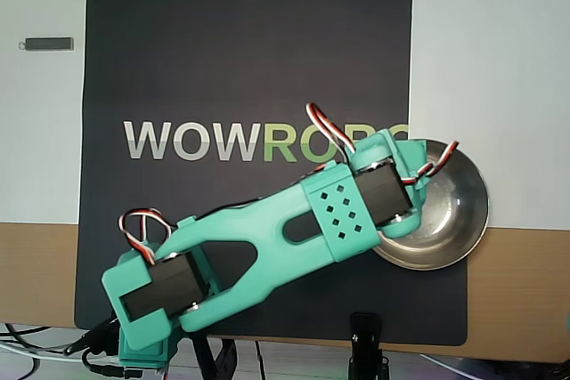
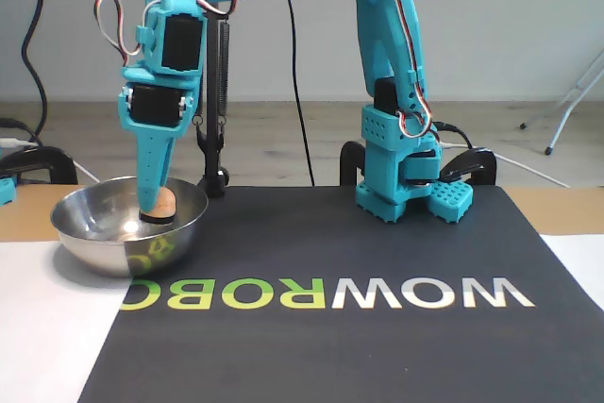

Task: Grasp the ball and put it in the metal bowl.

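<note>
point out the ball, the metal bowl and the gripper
ball (image 2: pixel 163 202), fixed view, its visible orange side
metal bowl (image 2: pixel 90 244), fixed view, outer front wall
gripper (image 2: pixel 156 209), fixed view, between the fingertips

Black mat (image 1: pixel 240 51) — white paper (image 1: pixel 490 77)
</note>
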